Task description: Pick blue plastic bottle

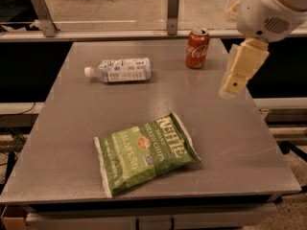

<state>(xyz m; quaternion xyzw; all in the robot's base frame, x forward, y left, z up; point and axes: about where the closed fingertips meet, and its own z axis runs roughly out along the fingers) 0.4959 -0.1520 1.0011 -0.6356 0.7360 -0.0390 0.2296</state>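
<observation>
The blue plastic bottle (119, 71) lies on its side at the far left of the grey table (67, 143), its white cap pointing left. It is clear with a pale blue-and-white label. My gripper (236, 74), cream-coloured, hangs from the white arm (268, 6) over the table's right side. It is well to the right of the bottle, just right of and nearer than the red Coca-Cola can (197, 48). It holds nothing that I can see.
The red can stands upright at the far middle-right of the table. A green Kettle chips bag (146, 152) lies flat near the front middle. A rail with metal posts (173, 11) runs behind the table.
</observation>
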